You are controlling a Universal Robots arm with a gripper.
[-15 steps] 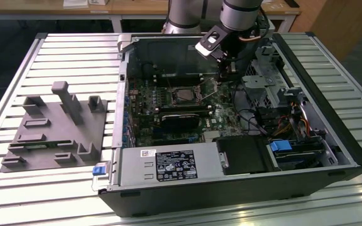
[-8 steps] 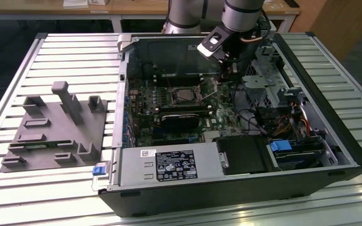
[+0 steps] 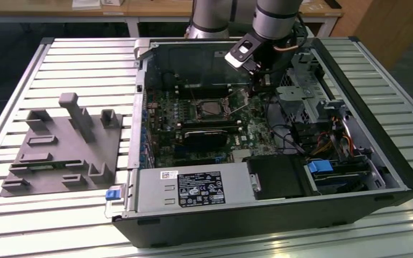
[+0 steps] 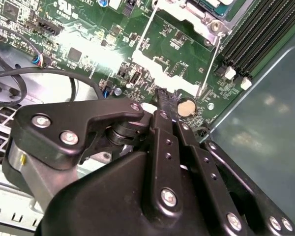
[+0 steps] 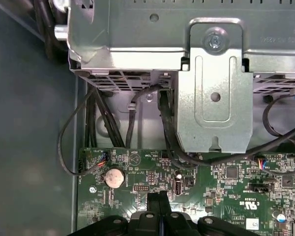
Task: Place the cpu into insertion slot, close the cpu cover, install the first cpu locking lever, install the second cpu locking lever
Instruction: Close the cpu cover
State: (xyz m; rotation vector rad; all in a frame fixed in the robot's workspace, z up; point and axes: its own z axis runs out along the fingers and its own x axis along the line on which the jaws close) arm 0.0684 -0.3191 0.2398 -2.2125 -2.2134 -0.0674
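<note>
While the fingers sit pressed together, one green board below, two silver levers beside one insertion slot

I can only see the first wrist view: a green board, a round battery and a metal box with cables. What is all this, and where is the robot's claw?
Observer: It's the inside of an open computer case lying on a slatted table. In the exterior view the gripper hangs over the board, just to the exterior view's right of the insertion slot.
Operator: Is anything sticking out from that slot?
Observer: Yes. In the second wrist view a thin silver lever runs from the slot's frame and ends near the gripper, and a second lever lies further along the frame. I cannot tell whether either is latched.
</note>
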